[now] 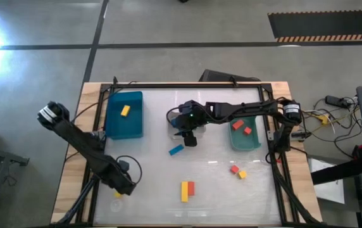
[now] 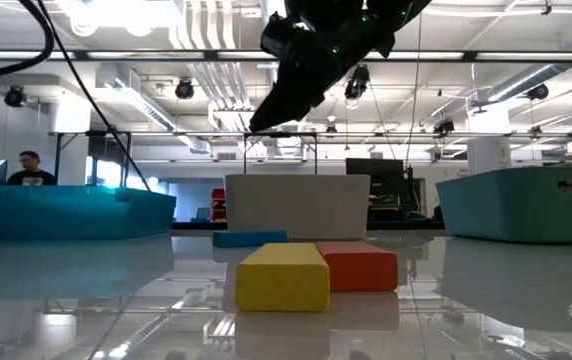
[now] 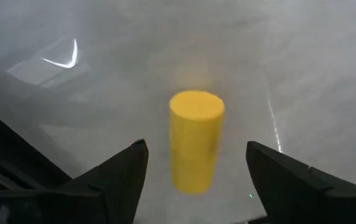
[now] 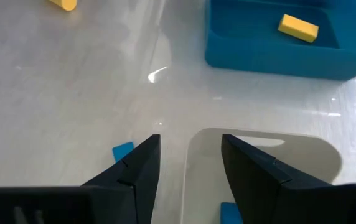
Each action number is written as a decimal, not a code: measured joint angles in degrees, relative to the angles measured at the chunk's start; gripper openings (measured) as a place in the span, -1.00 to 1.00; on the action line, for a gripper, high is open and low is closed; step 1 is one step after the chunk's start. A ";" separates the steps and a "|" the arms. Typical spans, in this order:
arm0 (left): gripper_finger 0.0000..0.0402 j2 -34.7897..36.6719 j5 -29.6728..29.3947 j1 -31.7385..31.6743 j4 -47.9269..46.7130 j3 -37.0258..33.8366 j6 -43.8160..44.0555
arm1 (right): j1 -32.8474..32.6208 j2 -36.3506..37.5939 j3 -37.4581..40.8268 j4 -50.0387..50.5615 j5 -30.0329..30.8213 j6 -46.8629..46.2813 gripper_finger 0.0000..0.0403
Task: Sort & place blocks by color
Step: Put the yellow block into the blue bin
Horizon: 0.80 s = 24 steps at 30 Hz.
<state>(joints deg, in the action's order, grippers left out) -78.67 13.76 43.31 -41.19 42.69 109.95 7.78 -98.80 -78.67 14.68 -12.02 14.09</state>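
Yellow and red bars lie nearest the low camera, the yellow bar [image 2: 282, 276] in front and the red bar [image 2: 360, 266] touching it just behind; from above they sit side by side near the front edge of the desk [image 1: 219, 196]. Much bigger are the three bins along the far half: the blue bin [image 1: 124, 126] on the left with one yellow block [image 1: 125, 111] inside, the clear bin [image 2: 296, 206] in the middle holding a blue block [image 4: 231, 213] that is only partly visible, and the green bin [image 1: 244, 140] on the right with two red blocks [image 1: 237, 125] in it. The right arm reaches across from the right side, and the right end effector [image 1: 190, 139] hangs above the near rim of the clear bin, its fingers [image 4: 137, 171] apart and holding nothing. The left arm is folded down at the front left corner, where the left end effector [image 3: 196, 171] hovers over a yellow cylinder [image 3: 195, 140] lying between its spread fingers, not touching them. A loose blue bar [image 1: 176, 150] lies on the desk just in front of the clear bin, and a small red block [image 1: 235, 169] and small yellow block [image 1: 242, 174] sit touching each other in front of the green bin.
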 joint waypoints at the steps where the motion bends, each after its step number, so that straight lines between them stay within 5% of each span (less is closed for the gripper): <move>1: 0.29 -0.51 -0.16 -0.02 0.17 -0.05 -0.48 | -0.09 0.00 0.00 -0.03 -0.02 -0.01 -0.21; 10: 0.18 -4.03 -0.28 0.00 1.26 -0.08 -1.39 | -0.32 -0.04 0.07 0.04 0.01 -0.66 -0.20; 20: -0.46 -4.14 -0.13 0.00 1.75 -0.05 -2.56 | -0.41 -0.07 2.22 0.03 0.01 -1.05 -0.27; 24: -0.48 -2.77 -0.07 -0.18 1.67 0.45 -2.58 | -0.40 -0.07 3.65 0.00 0.03 -1.78 -0.31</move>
<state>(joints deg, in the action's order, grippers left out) -81.44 13.69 43.13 -39.52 43.14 107.37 7.38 -98.87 -75.02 14.68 -11.99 12.32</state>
